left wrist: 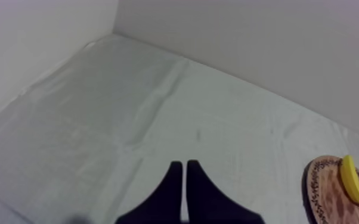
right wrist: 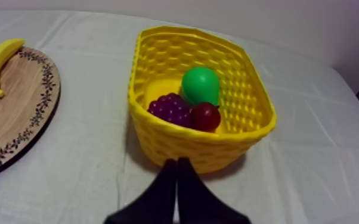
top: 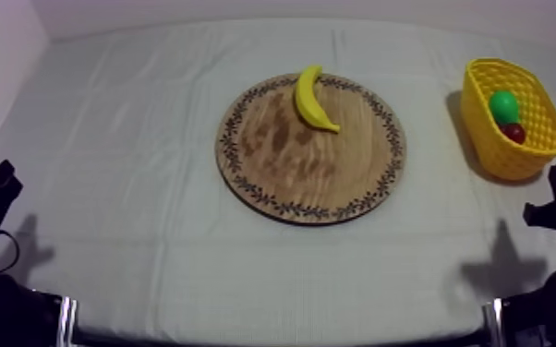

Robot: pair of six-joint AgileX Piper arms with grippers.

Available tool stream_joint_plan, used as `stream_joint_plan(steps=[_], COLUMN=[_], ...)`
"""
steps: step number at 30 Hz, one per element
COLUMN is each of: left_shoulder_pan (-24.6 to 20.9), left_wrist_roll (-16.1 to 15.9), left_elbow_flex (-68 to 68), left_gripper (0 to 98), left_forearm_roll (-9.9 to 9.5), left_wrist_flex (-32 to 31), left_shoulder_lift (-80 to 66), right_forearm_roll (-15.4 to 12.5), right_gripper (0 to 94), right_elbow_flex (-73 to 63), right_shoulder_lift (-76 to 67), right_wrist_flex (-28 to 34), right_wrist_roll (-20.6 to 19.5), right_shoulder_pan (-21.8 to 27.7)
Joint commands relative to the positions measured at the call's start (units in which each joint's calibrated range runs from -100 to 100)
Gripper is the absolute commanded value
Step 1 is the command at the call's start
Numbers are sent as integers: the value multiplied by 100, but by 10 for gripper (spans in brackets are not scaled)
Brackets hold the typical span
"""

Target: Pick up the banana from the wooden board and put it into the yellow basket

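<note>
Plainly, left tool (left wrist: 185,167) and right tool (right wrist: 177,163) each pinch together (right wrist view: grapes (right wrist: 170,109) in basket (right wrist: 241,140)).

The cloth (top: 134,185) is matt and creased; the board (top: 291,171) is grainy, mottled wood; the banana (top: 311,100) and pear (right wrist: 201,85) look like smooth, slightly glossy plastic; the basket (right wrist: 158,131) is shiny latticed plastic

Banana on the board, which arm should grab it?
Right, probably: the right claw rests by the yellow basket, with the banana close on the wooden board; the left claw sits farther off.
</note>
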Motion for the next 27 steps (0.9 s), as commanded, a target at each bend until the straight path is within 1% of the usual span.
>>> stream_joint_plan(steps=[1,25,26,27], left_shoulder_pan=[-2,-2,-2,-2], left_wrist_roll=[2,2,2,2], left_elbow_flex=[-2,-2,-2,-2], left_gripper=[1,1,1,1], left_forearm_roll=[0,0,0,0], left_wrist_flex=[-2,-2,-2,-2], left_shoulder_lift=[2,2,2,2], right_forearm_roll=[-1,-1,-1,-3], right_gripper=[6,6,6,6], right_elbow_flex=[3,3,3,3], right_shoulder_lift=[-2,-2,-2,-2], right_wrist_flex=[7,7,7,7], right_wrist_roll=[1,-5,-80,-242], right_shoulder_pan=[0,0,-2,-15])
